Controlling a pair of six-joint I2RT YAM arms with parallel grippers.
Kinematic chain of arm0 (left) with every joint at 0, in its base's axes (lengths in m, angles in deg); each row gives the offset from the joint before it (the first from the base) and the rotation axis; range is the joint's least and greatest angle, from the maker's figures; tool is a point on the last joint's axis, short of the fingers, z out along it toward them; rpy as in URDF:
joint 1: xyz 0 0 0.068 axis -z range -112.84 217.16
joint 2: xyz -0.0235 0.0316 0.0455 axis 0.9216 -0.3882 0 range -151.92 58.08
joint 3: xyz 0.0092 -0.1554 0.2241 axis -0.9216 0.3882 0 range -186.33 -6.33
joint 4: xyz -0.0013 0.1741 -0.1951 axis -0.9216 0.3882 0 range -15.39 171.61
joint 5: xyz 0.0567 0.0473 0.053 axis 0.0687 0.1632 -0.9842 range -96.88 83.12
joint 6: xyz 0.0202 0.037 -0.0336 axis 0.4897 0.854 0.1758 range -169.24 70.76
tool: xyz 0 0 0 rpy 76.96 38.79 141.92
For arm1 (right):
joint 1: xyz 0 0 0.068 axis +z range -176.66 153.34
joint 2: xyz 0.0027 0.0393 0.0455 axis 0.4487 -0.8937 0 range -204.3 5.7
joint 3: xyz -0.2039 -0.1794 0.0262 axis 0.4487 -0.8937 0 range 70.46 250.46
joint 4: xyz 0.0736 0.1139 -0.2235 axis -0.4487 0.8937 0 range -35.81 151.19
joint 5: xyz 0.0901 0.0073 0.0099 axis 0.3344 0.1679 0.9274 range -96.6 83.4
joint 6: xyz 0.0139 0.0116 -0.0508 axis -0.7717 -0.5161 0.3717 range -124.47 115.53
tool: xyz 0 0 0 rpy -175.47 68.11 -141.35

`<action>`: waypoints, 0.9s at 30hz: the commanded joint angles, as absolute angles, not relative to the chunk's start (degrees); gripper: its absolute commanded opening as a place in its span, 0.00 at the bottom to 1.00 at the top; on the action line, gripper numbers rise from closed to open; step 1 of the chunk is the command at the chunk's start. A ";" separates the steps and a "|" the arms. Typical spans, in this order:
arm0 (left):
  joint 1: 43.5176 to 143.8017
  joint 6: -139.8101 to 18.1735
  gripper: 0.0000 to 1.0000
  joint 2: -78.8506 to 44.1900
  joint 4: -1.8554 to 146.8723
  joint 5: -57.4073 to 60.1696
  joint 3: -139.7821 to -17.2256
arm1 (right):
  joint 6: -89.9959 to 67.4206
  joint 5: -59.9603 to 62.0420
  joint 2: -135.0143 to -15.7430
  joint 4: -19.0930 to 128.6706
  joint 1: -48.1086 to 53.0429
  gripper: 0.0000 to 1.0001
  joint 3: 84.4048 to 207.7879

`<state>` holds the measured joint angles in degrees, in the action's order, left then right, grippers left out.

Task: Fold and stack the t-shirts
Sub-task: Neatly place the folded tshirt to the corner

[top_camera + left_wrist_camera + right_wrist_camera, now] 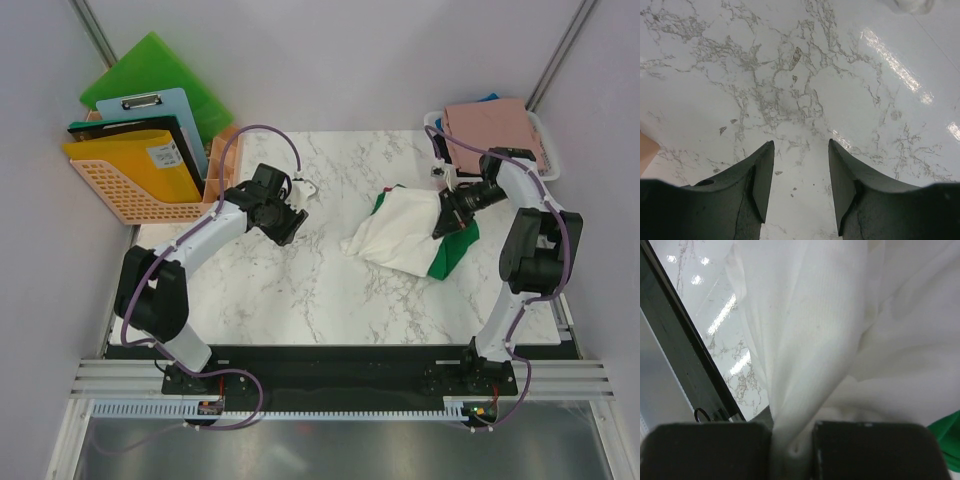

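- Jaws of the right gripper [792,450] are pressed tight on a bunched fold of the cream-white t-shirt [805,340]. The cloth spreads out from between them.
- That t-shirt lies crumpled on the right part of the white marble surface [320,290]. It lies partly on top of a green t-shirt [452,255], whose edge sticks out on the near side.
- Jaws of the left gripper [801,144] are spread apart with nothing between them, only bare surface below.
- The left gripper hangs over the left part of the surface, well apart from both t-shirts.
- A dusty-pink t-shirt [488,130] lies flat on top in the white basket [548,160] at the far right corner.
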<state>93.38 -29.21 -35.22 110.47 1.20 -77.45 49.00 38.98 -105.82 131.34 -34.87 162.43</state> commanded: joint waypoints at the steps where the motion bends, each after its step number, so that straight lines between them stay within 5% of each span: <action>1: 93.26 -27.09 0.54 -34.03 108.98 2.61 -77.35 | 50.11 39.20 -101.79 137.78 -36.85 0.00 162.66; 11: 93.26 -27.18 0.54 -35.44 108.80 3.23 -77.70 | 52.92 37.26 -102.13 137.78 -39.84 0.00 157.48; 13: 93.26 -27.18 0.54 -35.35 108.89 3.40 -77.70 | 53.44 37.43 -104.07 137.86 -40.02 0.23 156.34; 14: 93.26 -27.18 0.54 -35.26 108.80 3.58 -77.53 | 54.32 37.78 -104.68 137.87 -40.02 0.69 155.90; 16: 93.26 -27.00 0.54 -34.65 108.80 3.58 -77.26 | 55.20 38.13 -105.30 137.78 -40.28 0.94 154.93; 27: 93.26 -26.13 0.54 -30.35 108.10 2.88 -73.57 | 56.52 33.05 -88.90 137.78 -46.60 0.98 149.84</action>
<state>93.38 -28.55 -34.46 110.01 2.42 -74.19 53.83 34.41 -97.08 130.90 -44.27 151.28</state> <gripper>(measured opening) 0.541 0.982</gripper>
